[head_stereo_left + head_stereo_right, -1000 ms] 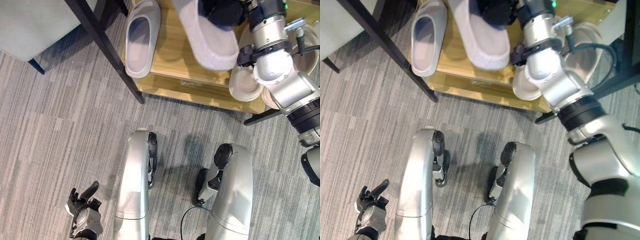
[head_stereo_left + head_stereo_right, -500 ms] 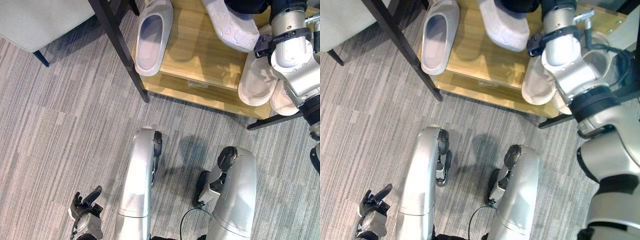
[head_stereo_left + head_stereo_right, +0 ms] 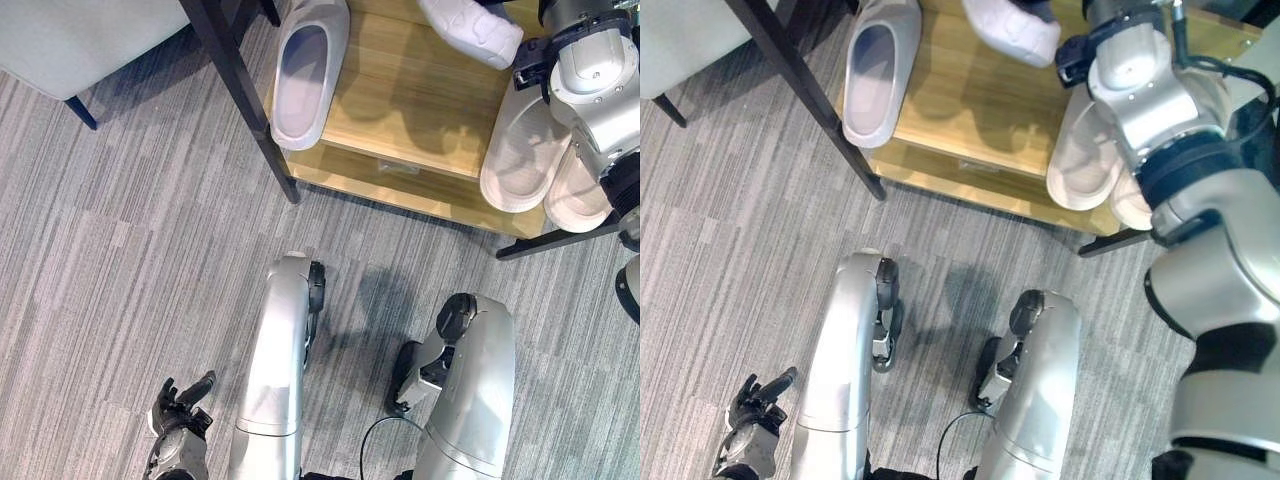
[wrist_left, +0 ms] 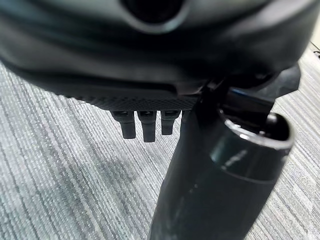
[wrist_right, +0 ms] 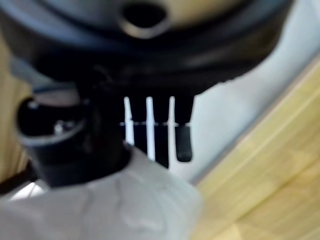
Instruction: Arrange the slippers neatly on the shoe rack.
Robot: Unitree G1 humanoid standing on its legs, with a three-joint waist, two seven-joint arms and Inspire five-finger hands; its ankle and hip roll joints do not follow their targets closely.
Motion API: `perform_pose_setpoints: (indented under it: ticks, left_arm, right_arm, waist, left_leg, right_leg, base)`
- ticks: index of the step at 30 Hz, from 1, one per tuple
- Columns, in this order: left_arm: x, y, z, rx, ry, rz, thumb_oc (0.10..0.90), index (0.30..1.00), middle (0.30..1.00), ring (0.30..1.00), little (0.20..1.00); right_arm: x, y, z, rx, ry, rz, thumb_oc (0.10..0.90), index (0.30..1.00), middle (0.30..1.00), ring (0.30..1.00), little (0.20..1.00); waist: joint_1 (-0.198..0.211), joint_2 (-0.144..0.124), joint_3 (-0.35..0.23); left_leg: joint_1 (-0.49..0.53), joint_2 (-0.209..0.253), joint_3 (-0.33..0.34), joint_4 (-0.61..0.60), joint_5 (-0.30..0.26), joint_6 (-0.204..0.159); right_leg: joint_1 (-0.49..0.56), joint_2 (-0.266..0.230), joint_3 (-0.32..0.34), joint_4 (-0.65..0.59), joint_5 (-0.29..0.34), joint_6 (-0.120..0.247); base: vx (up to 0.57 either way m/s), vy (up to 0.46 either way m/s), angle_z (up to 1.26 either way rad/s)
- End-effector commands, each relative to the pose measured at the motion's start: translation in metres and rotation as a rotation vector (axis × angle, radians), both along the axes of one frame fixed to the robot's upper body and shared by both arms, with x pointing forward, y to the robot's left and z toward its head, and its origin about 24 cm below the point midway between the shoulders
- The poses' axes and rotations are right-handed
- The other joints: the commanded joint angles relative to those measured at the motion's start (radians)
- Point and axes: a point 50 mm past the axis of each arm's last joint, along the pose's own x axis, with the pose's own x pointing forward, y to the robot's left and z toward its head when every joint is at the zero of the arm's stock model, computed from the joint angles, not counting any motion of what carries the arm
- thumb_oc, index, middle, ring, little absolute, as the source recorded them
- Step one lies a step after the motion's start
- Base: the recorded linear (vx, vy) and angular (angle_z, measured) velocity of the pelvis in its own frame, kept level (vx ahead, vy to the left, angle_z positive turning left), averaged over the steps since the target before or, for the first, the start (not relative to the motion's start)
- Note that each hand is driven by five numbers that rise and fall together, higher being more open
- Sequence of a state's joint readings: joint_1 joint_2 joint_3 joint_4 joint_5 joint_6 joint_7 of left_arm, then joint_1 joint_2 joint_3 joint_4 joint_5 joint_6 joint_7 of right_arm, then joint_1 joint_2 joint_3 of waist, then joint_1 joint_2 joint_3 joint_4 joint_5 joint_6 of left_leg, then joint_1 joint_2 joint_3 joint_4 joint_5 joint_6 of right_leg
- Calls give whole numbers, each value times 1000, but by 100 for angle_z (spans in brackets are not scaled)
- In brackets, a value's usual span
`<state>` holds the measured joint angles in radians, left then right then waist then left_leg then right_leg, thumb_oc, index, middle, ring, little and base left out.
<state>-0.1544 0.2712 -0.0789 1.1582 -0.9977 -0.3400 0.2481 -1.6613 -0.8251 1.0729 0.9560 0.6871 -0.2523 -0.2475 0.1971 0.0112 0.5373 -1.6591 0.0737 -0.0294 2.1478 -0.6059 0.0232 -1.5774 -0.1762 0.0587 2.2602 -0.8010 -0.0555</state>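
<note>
I see the wooden shoe rack (image 3: 400, 110) standing on grey carpet (image 3: 120, 250), with a black frame leg (image 3: 240, 90) at its left corner. One pale slipper (image 3: 305, 70) lies on the shelf at the left end, opening up, heel toward me. At the right end two more slippers (image 3: 525, 150) lie side by side, touching, partly under my right arm.

My right hand (image 5: 150, 135) is up at the far side of the rack. In its wrist view the fingers (image 5: 183, 142) reach down behind a white slipper (image 3: 470, 28) and the thumb sits against its near face, so I read it as clamped on that slipper. From the head views this slipper shows its patterned sole and hangs tilted above the shelf's middle, well apart from the left slipper.

My left hand (image 3: 180, 415) hangs low beside my body over the carpet, fingers (image 4: 142, 125) loosely extended, holding nothing.

A grey upholstered seat (image 3: 70, 35) sits to the left of the rack.
</note>
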Motion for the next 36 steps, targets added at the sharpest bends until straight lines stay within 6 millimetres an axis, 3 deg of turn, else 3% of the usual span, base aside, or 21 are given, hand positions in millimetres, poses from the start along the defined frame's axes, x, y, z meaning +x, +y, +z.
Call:
perform_pose_setpoints:
  ticks: [1, 8, 9, 12, 22, 25, 36]
  left_arm:
    - [-22, 33, 6, 128, 54, -52, 800, 900, 900, 900, 900]
    - [-20, 23, 4, 160, 73, -149, 800, 900, 900, 900, 900]
    - [-35, 27, 0, 173, 122, -139, 800, 900, 900, 900, 900]
    - [-54, 30, -6, 153, 163, -108, 800, 900, 900, 900, 900]
    - [-61, 33, -5, 162, 157, -99, 800, 900, 900, 900, 900]
    - [-58, 34, -3, 173, 135, -105, 800, 900, 900, 900, 900]
    - [-51, 23, -4, 162, 104, -155, 800, 900, 900, 900, 900]
  right_arm:
    - [-49, 28, 89, 30, -277, 144, 400, 300, 300, 300, 300]
    - [-53, 28, 86, 41, -274, 194, 400, 300, 300, 300, 300]
    - [-56, 12, 85, 81, -275, 189, 400, 300, 300, 300, 300]
    - [-64, 4, 84, 44, -275, 211, 400, 300, 300, 300, 300]
    - [-65, -20, 57, 19, -221, 234, 400, 300, 300, 300, 300]
    - [-66, -22, 39, -68, -145, 261, 400, 300, 300, 300, 300]
    - [-61, 1, 12, -468, -43, 186, 400, 300, 300, 300, 300]
  waist:
    - [59, -35, -17]
    - [55, -53, -17]
    - [59, -51, -17]
    - [54, -57, -17]
    - [47, -56, -17]
    - [44, -62, -17]
    - [44, -68, -17]
  left_leg:
    - [89, 19, -53, 65, -201, 11]
    - [89, 19, -53, 58, -206, 13]
    - [89, 17, -51, 58, -206, 13]
    - [89, 20, -49, 59, -208, 13]
    - [89, 23, -37, 61, -207, 15]
    - [89, 24, -35, 56, -203, 12]
    - [89, 22, -40, 56, -199, 8]
  right_leg:
    - [34, -7, 41, 23, 28, -104]
    - [31, -9, 40, 12, 33, -104]
    - [31, -10, 39, 12, 30, -106]
    - [27, -8, 41, 12, 29, -107]
    - [14, -4, 46, 20, 25, -110]
    - [13, -8, 49, 17, 24, -108]
    - [8, -10, 46, 17, 24, -108]
  base:
    - [0, 0, 0]
    - [0, 0, 0]
    - [0, 0, 0]
    - [0, 0, 0]
    - [0, 0, 0]
    - [0, 0, 0]
    - [0, 0, 0]
